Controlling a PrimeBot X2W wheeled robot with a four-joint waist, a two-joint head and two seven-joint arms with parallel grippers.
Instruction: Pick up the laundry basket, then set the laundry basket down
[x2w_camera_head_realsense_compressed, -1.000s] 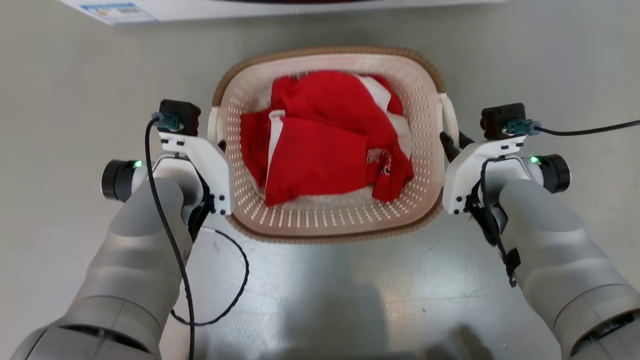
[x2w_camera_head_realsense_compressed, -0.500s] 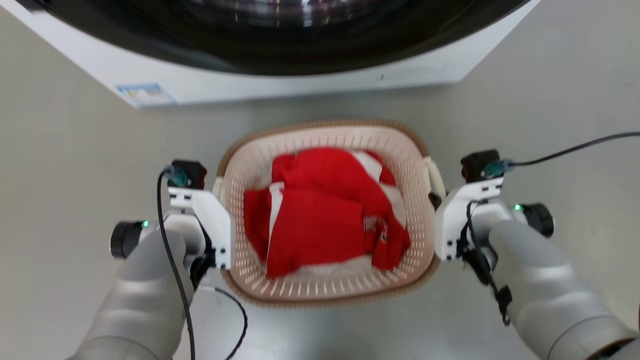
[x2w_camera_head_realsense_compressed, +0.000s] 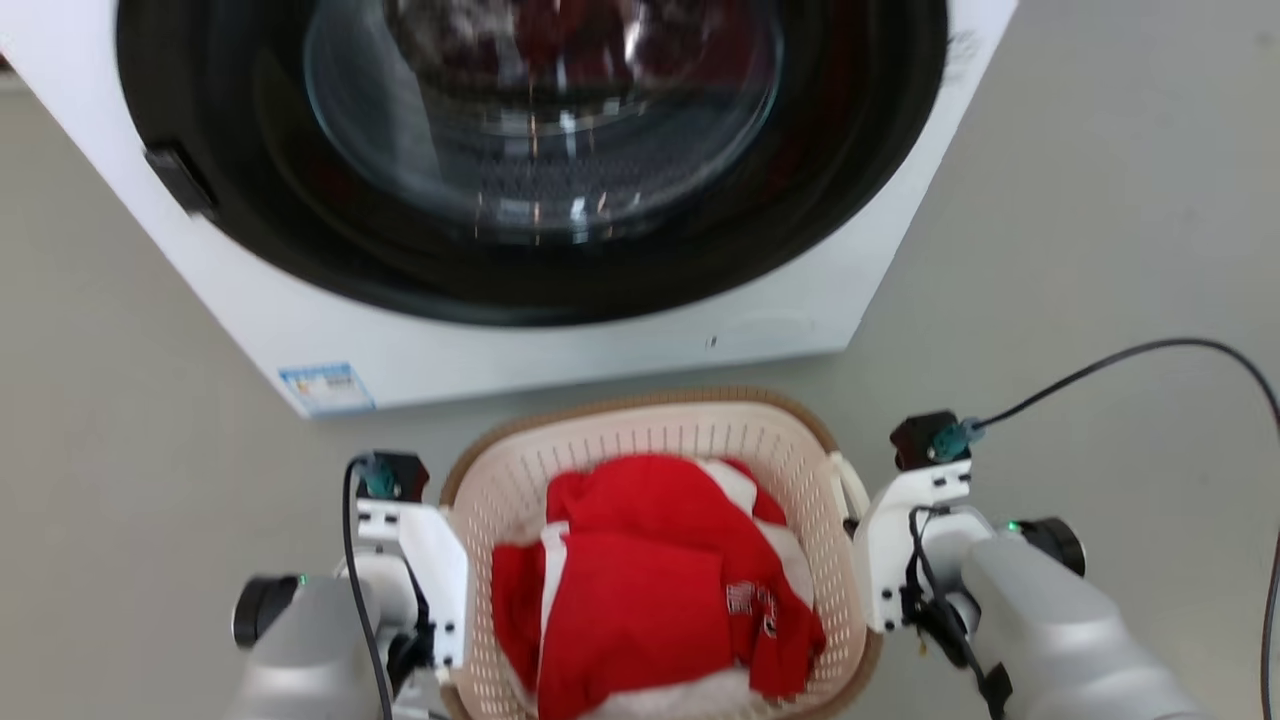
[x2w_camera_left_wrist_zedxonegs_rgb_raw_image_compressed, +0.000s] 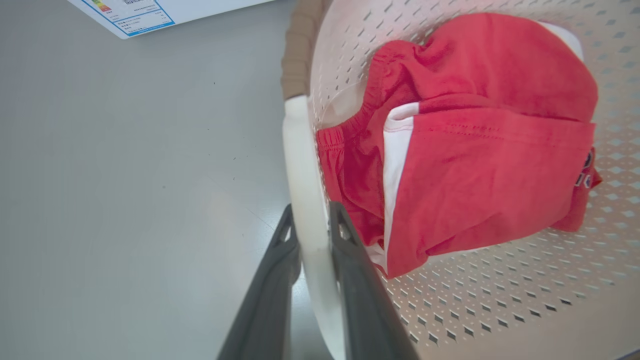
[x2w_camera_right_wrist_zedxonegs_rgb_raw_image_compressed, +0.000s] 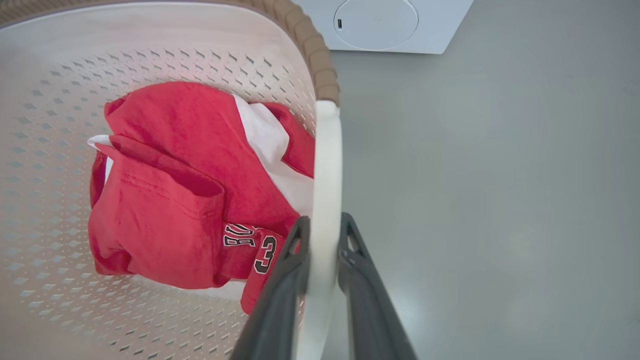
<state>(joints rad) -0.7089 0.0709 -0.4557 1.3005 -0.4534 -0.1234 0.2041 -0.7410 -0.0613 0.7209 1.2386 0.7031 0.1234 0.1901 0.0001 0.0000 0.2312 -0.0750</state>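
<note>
The laundry basket (x2w_camera_head_realsense_compressed: 640, 406), cream with perforated walls and a brown rim, sits at the bottom middle of the head view with red and white clothes (x2w_camera_head_realsense_compressed: 650, 580) inside. In the left wrist view my left gripper (x2w_camera_left_wrist_zedxonegs_rgb_raw_image_compressed: 311, 220) is shut on the basket's white left handle (x2w_camera_left_wrist_zedxonegs_rgb_raw_image_compressed: 304, 160), one dark finger on each side. My right gripper (x2w_camera_right_wrist_zedxonegs_rgb_raw_image_compressed: 324, 225) is shut the same way on the white right handle (x2w_camera_right_wrist_zedxonegs_rgb_raw_image_compressed: 327, 160). Whether the basket's base touches the floor I cannot tell.
A white front-loading washing machine (x2w_camera_head_realsense_compressed: 560, 350) with a dark round door stands just beyond the basket's far rim. Grey floor (x2w_camera_head_realsense_compressed: 1100, 200) lies open to both sides. A black cable (x2w_camera_head_realsense_compressed: 1150, 348) loops off my right wrist to the right.
The head camera has swung up: the washing machine has come into the top and the basket with both arms has slid down the picture and looks smaller. Both grips on the handles are unchanged.
</note>
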